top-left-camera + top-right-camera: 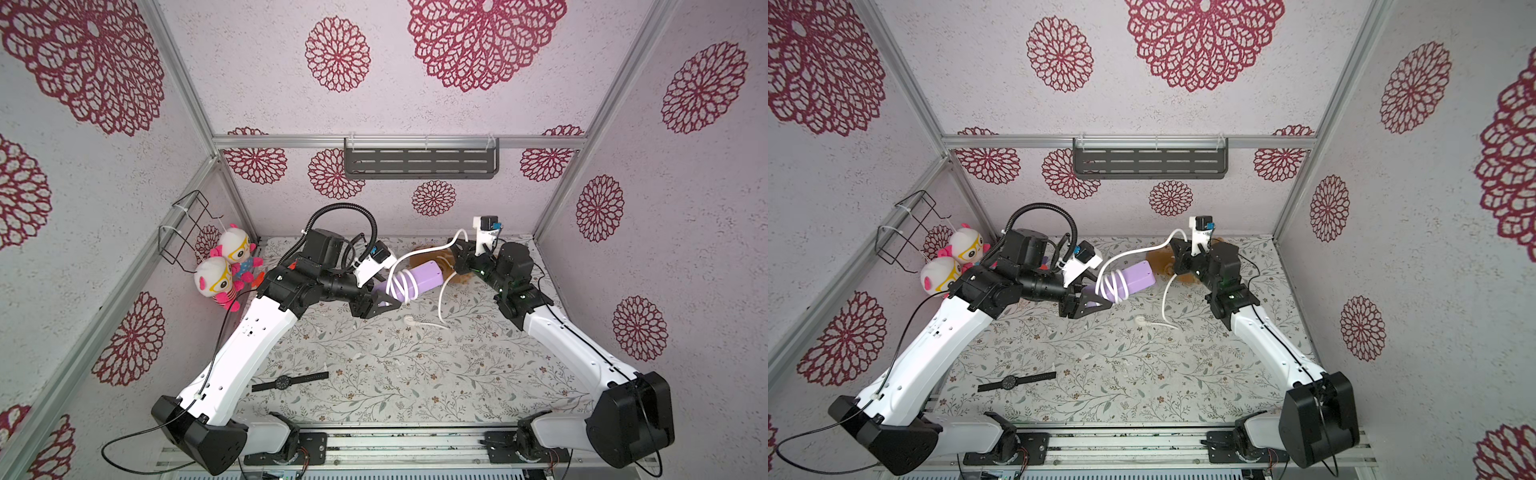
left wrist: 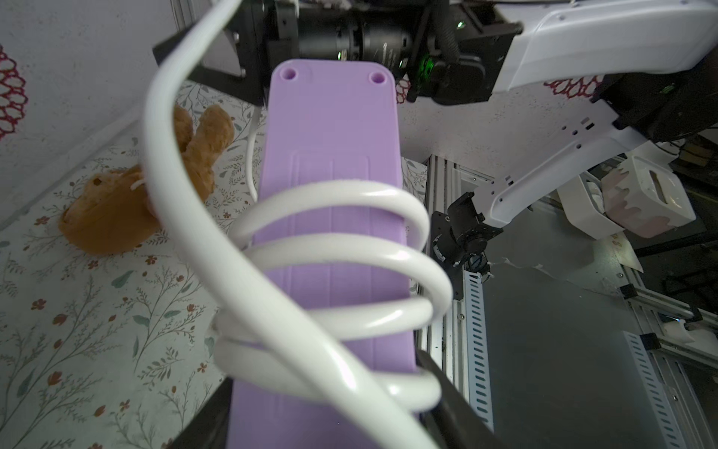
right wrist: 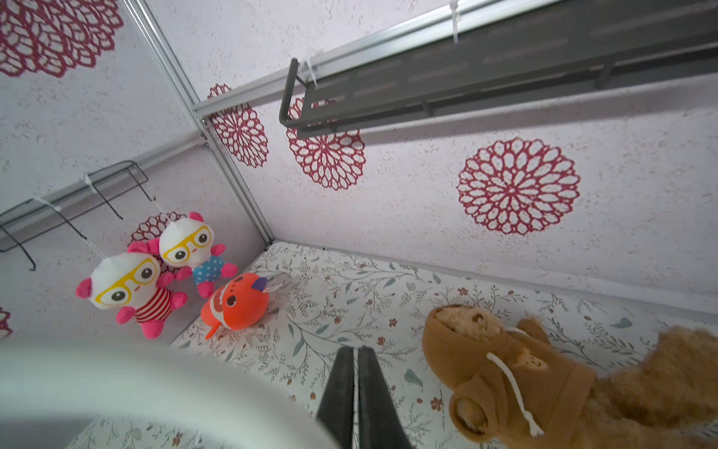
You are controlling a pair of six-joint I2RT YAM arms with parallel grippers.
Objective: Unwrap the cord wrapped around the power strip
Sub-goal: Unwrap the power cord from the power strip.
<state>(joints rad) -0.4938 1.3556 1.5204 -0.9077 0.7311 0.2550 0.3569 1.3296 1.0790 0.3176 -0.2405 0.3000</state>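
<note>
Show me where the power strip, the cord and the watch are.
power strip (image 1: 428,274): in a top view, on its bare lavender body.
cord (image 2: 342,245): in the left wrist view, on a loop wound round the power strip.
watch (image 1: 284,381): in a top view, on its round dial.

The left arm (image 1: 249,345) is reaching forward from its base and bending inward at the elbow, with its black wrist (image 1: 332,284) lying nearly level. The left end effector (image 1: 384,297) is pointing toward the right arm (image 1: 569,336), and its jaws are clamping one end of the power strip (image 1: 424,276) from both sides. The right arm is stretching forward and folding inward at its own elbow. The right end effector (image 3: 355,352) is pointing toward the left side, its fingers (image 3: 341,392) pressing flat together.
</note>
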